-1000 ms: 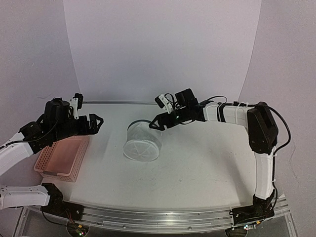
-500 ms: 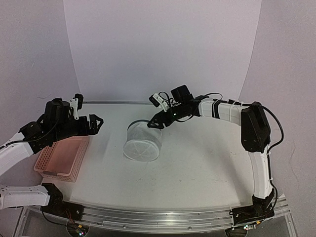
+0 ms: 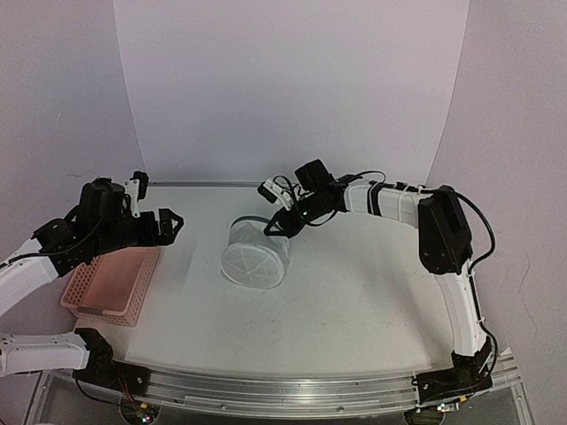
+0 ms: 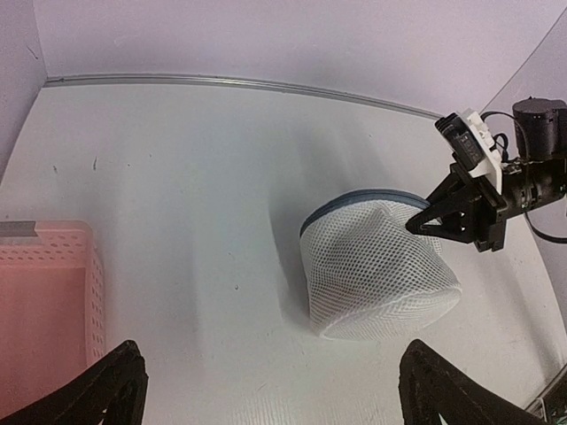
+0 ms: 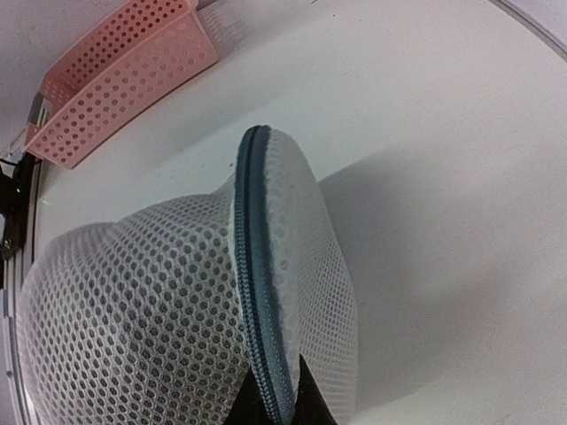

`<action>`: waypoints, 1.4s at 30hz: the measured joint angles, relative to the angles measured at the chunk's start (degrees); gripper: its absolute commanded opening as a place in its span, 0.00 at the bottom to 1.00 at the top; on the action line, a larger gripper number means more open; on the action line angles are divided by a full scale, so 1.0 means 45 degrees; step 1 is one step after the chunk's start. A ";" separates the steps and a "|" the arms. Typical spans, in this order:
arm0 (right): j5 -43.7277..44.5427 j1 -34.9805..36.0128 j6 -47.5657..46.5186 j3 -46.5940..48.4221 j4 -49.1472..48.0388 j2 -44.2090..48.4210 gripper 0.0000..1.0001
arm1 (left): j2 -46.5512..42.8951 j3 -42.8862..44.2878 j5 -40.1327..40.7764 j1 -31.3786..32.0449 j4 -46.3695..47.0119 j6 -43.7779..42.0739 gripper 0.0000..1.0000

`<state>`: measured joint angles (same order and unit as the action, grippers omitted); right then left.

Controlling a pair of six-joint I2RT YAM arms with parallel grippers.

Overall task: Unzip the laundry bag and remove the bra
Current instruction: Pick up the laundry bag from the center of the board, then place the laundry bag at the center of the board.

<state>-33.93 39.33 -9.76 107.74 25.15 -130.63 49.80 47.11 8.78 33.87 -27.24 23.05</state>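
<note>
- Comparing with a second ago, I see the right gripper [image 3: 274, 227] has slid left onto the far rim of the bag [image 3: 254, 257], and its jaws have gone from wide to closed.
- The bag has stayed put, and so has the left gripper [image 3: 174, 224].
- The right gripper pinches the bag's dark zip rim, with a fingertip on either side in its wrist view.
- The left gripper hangs wide and empty near the basket [image 3: 111, 283], well apart from the bag.
- The bag lies on its side mid-counter [image 3: 372, 292], white mesh with one round end facing the arm bases; the zip stretch I can see is closed.
</note>
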 measured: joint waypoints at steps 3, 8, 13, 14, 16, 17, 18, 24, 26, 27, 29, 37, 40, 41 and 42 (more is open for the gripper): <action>0.0253 0.0083 -0.0102 0.0000 0.0044 0.0063 0.00 | -0.0063 0.0000 0.0010 0.0000 -0.0073 0.0005 1.00; 0.1394 0.0282 -0.0311 -0.0607 0.0180 0.0908 0.00 | -0.0063 0.0000 0.0068 0.0000 -0.0087 0.0000 1.00; 0.4182 0.0767 -0.0699 -0.2472 -0.0049 0.3157 0.00 | -0.0063 0.0005 0.0083 0.0000 -0.0087 -0.0010 1.00; 0.4852 0.0933 -0.0845 -0.2803 -0.0155 0.3594 0.00 | -0.0063 0.0005 0.0087 0.0000 -0.0087 -0.0005 1.00; 0.6319 0.1345 -0.1137 -0.3458 -0.0495 0.4410 0.00 | -0.0058 0.0015 0.0092 0.0000 -0.0087 -0.0010 1.00; 0.7106 0.1579 -0.1282 -0.3789 -0.0763 0.4760 0.00 | -0.0049 0.0029 0.0092 0.0000 -0.0092 -0.0010 1.00; 0.7771 0.1773 -0.1433 -0.4056 -0.0981 0.5008 0.00 | -0.0049 0.0039 0.0097 0.0000 -0.0087 -0.0010 1.00; 1.2395 0.3269 -0.2618 -0.6844 -0.4235 0.5965 0.00 | 0.0117 0.0121 0.0121 0.0000 -0.0092 -0.0010 1.00; 1.3687 0.3721 -0.3133 -0.7844 -0.5523 0.5935 0.00 | 0.0228 0.0121 0.0170 0.0000 -0.0092 -0.0010 1.00; 1.4290 0.3934 -0.3424 -0.8310 -0.6110 0.5897 0.00 | 0.0282 0.0121 0.0199 0.0000 -0.0092 -0.0010 1.00; 1.5324 0.4313 -0.3983 -0.8918 -0.7145 0.5702 0.00 | 0.0364 0.0121 0.0214 0.0000 -0.0092 -0.0010 1.00; 1.7558 0.5610 -0.5391 -0.9500 -1.0069 0.4692 0.08 | 0.0384 0.0121 0.0330 0.0000 -0.0092 -0.0010 1.00; 1.7918 0.5984 -0.5532 -0.9500 -1.0608 0.4469 0.22 | 0.0384 0.0121 0.0325 0.0000 -0.0092 -0.0005 1.00; 1.8015 0.6115 -0.5605 -0.9510 -1.0724 0.4425 0.25 | 0.0379 0.0121 0.0325 0.0000 -0.0092 0.0000 1.00; 1.8078 0.6198 -0.5552 -0.9515 -1.0768 0.4410 0.27 | 0.0379 0.0121 0.0325 0.0000 -0.0092 0.0000 1.00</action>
<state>47.42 67.22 -34.74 64.93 -23.31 -110.78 51.51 47.66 10.24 33.87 -27.66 23.05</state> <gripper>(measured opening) 0.196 0.997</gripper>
